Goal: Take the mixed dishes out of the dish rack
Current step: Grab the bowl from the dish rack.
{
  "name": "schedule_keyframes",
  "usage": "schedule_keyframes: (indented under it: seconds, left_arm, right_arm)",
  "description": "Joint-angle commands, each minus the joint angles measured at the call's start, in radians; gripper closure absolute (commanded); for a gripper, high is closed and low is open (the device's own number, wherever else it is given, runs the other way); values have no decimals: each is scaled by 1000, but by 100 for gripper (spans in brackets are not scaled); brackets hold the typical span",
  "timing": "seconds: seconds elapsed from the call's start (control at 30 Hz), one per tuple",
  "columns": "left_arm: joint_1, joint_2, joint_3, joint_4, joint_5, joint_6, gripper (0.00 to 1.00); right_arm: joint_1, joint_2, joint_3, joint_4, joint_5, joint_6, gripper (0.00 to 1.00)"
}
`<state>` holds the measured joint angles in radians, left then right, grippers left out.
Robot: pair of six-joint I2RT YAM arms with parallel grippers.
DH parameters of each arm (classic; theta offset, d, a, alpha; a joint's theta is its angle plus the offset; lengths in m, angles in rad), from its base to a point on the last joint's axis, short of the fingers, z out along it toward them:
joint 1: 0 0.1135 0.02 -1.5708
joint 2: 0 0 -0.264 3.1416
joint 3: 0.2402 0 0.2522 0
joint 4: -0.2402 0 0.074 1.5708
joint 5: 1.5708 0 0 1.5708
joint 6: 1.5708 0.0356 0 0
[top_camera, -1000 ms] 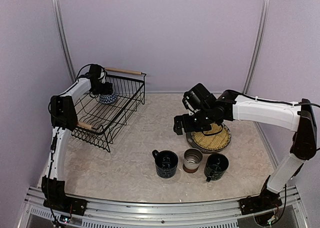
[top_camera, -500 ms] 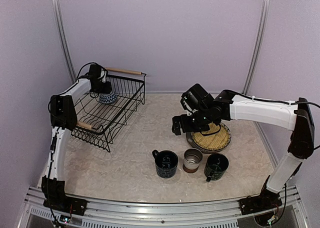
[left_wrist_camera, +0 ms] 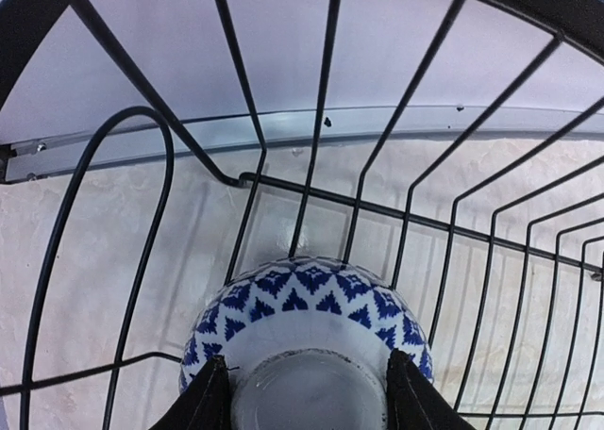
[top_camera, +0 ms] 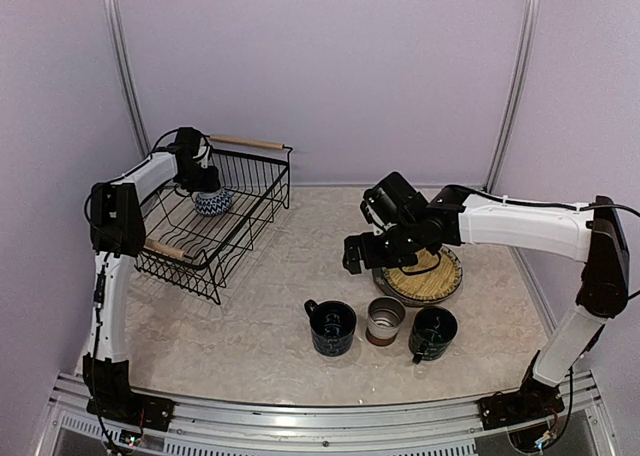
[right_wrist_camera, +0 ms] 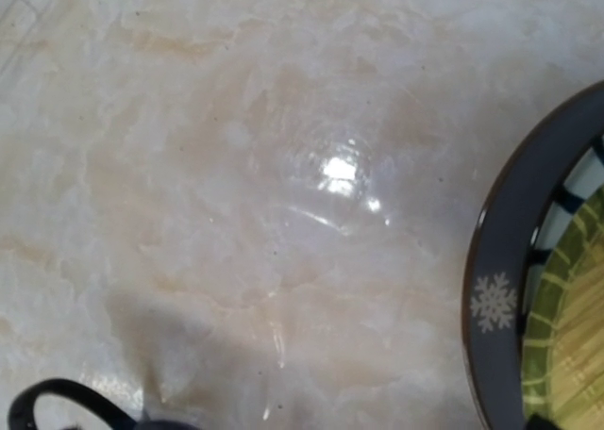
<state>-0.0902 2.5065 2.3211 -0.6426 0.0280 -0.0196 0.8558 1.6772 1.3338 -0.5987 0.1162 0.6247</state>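
Narrowed since a second ago, your left gripper (left_wrist_camera: pixel 309 366) is pinching the blue-and-white bowl (left_wrist_camera: pixel 302 298) in the dish rack (top_camera: pixel 250 142), readying a lift; your right gripper (top_camera: pixel 352 258) is hovering spread, empty, beside the stacked plates (top_camera: pixel 425 274).

Black wire dish rack (top_camera: pixel 215 226): thin coated metal rods with a soft satin sheen. Its light bar handle (top_camera: pixel 245 142) looks like bare matt wood. Blue-and-white patterned ceramic bowl (left_wrist_camera: pixel 307 303), smooth and glazed. Cream marbled tabletop (right_wrist_camera: pixel 283 166), polished, throwing a bright glare. Dark grey round plate (right_wrist_camera: pixel 495 298), glossy along the rim. Yellow woven straw plate (top_camera: pixel 425 272), rough and matt.
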Motion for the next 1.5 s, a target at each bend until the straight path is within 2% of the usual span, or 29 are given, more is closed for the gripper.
schedule_keyframes:
  seconds: [0.0,0.6,0.83,1.47]
  left_arm:
    - [-19,-92,-32,-54,-5,-30,66]
    - [-64,-260,-227,-164,-49,-123,72]
    - [-37,-336,-315,-176,41,-164,73]
    - [32,-509,-421,-182,187,-290,74]
  right_arm:
    - [-7,-37,-38,30,-5,-5,0]
    - [-8,-93,-126,106,-15,-26,0]
    - [-6,-83,-121,124,-25,-35,0]
    - [-7,-54,-74,193,-56,-34,0]
